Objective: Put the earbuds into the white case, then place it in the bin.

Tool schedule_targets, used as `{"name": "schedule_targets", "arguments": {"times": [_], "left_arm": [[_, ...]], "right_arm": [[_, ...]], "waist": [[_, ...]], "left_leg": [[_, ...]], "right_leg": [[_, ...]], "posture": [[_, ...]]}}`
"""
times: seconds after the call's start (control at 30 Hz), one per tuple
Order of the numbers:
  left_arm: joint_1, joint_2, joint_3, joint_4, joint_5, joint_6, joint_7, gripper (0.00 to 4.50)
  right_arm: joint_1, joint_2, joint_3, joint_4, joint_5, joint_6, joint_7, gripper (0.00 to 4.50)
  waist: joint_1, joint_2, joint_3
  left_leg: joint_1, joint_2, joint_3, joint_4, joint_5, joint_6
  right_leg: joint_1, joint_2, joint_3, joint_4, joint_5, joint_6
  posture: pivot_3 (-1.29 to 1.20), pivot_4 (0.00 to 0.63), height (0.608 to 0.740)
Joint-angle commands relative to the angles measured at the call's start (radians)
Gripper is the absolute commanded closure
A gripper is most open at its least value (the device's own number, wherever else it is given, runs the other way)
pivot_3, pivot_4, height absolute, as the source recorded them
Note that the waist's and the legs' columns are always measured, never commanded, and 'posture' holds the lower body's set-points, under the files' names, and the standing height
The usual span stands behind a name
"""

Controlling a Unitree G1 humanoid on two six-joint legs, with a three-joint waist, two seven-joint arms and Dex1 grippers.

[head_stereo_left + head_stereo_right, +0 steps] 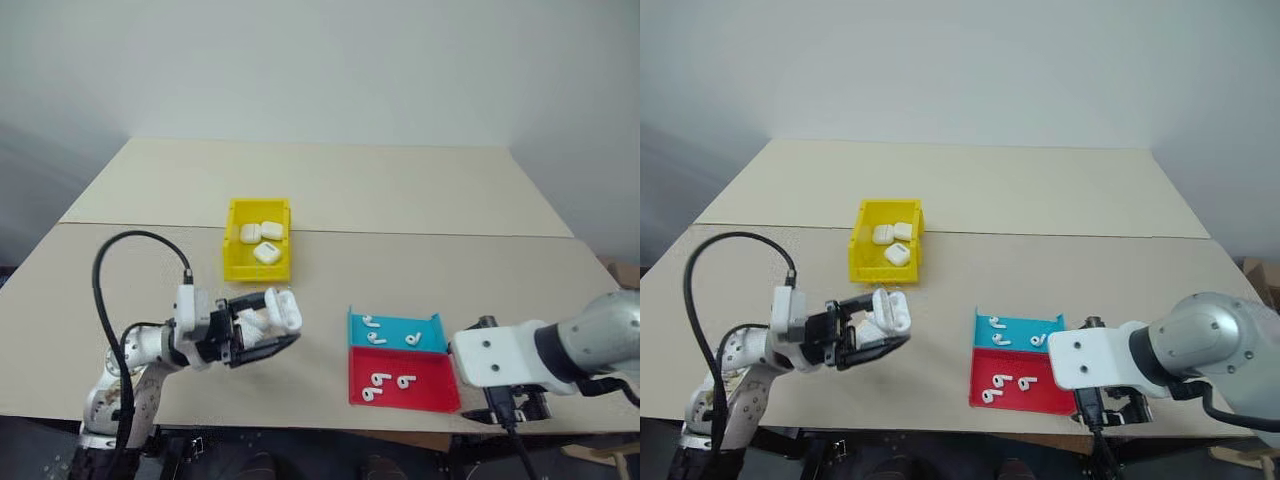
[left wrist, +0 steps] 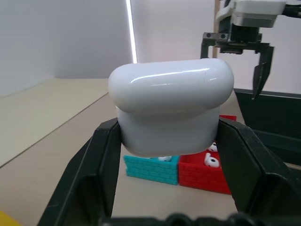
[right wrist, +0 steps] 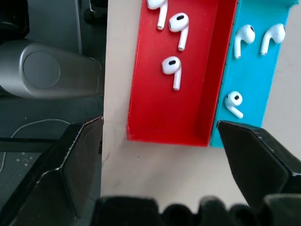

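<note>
holding white case (image 1: pixel 280 310) in left hand (image 1: pixel 262 330), fingers clamped on its sides, lid open, above tabletop (image 1: pixel 420 260) in front of yellow bin (image 1: pixel 258 240). hanging right hand (image 3: pixel 160 141) wide and empty over near edge of red tray (image 3: pixel 178 94). earbuds (image 3: pixel 171 66) lying just ahead of right hand, stems pointing roughly toward it; right hand nearer, blue tray (image 3: pixel 254 70) beyond.

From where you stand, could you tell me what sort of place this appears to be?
Probably a lab or test bench set up for a sorting exercise: a plain beige table against bare white walls, carrying a yellow bin of white cases, plus a blue tray and a red tray of loose earbuds.
</note>
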Motion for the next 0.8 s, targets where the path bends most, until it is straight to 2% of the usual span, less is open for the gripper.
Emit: {"name": "schedule_targets", "arguments": {"times": [0.03, 0.17, 0.27, 0.4, 0.5, 0.57, 0.8], "left_arm": [[0.016, 0.007, -0.01, -0.015, -0.023, -0.029, -0.016, 1.74], [0.033, 0.009, -0.012, -0.025, -0.044, -0.018, -0.007, 1.74], [0.043, 0.014, -0.013, -0.028, -0.039, -0.025, 0.002, 1.74], [0.043, 0.013, -0.02, -0.046, -0.038, -0.024, 0.032, 1.74], [0.047, 0.024, -0.023, -0.057, -0.037, -0.026, 0.035, 1.74], [0.052, 0.031, -0.024, -0.067, -0.038, -0.02, 0.04, 1.74], [0.053, 0.041, -0.029, -0.082, -0.044, -0.013, 0.065, 1.74]], "right_arm": [[-0.078, 0.026, 0.113, -0.015, -0.073, 0.026, 0.008, 0.83], [-0.174, 0.098, 0.288, 0.002, -0.202, 0.042, 0.023, 0.83], [-0.249, 0.159, 0.385, 0.02, -0.273, 0.062, 0.045, 1.42], [-0.331, 0.231, 0.498, 0.054, -0.378, 0.074, 0.068, 1.42], [-0.368, 0.274, 0.561, 0.074, -0.438, 0.072, 0.091, 1.42], [-0.381, 0.3, 0.592, 0.085, -0.475, 0.073, 0.1, 1.8], [-0.388, 0.347, 0.64, 0.116, -0.561, 0.061, 0.143, 1.8]], "waist": [[0.0, 0.0, 0.0], [-0.002, 0.0, 0.0], [-0.003, 0.0, 0.0], [-0.002, 0.0, 0.0], [-0.002, 0.0, 0.0], [-0.001, 0.0, 0.0], [0.0, 0.0, 0.0]], "left_leg": [[0.0, 0.0, 0.0, 0.0, 0.0, 0.0], [0.0, 0.0, 0.0, 0.0, 0.0, 0.0], [0.0, 0.0, 0.0, 0.0, 0.0, 0.0], [0.0, 0.0, 0.0, 0.0, 0.0, 0.0], [0.0, 0.0, 0.0, 0.0, 0.0, 0.0], [0.0, 0.0, 0.0, 0.0, 0.0, 0.0], [0.0, 0.0, 0.0, 0.0, 0.0, 0.0]], "right_leg": [[0.0, 0.0, 0.0, 0.0, 0.0, 0.0], [0.0, 0.0, 0.0, 0.0, 0.0, 0.0], [0.0, 0.0, 0.0, 0.001, 0.0, 0.0], [-0.001, 0.0, 0.0, 0.001, 0.0, 0.0], [-0.001, 0.0, 0.0, 0.0, 0.0, 0.0], [-0.001, 0.0, 0.0, 0.0, 0.0, 0.0], [-0.001, 0.0, -0.001, 0.0, 0.0, 0.0]], "posture": [[0.0, 0.15, 0.74], [0.0, 0.15, 0.74], [0.0, 0.15, 0.74], [0.0, 0.15, 0.74], [0.0, 0.15, 0.74], [0.0, 0.15, 0.74], [0.0, 0.15, 0.74]]}}
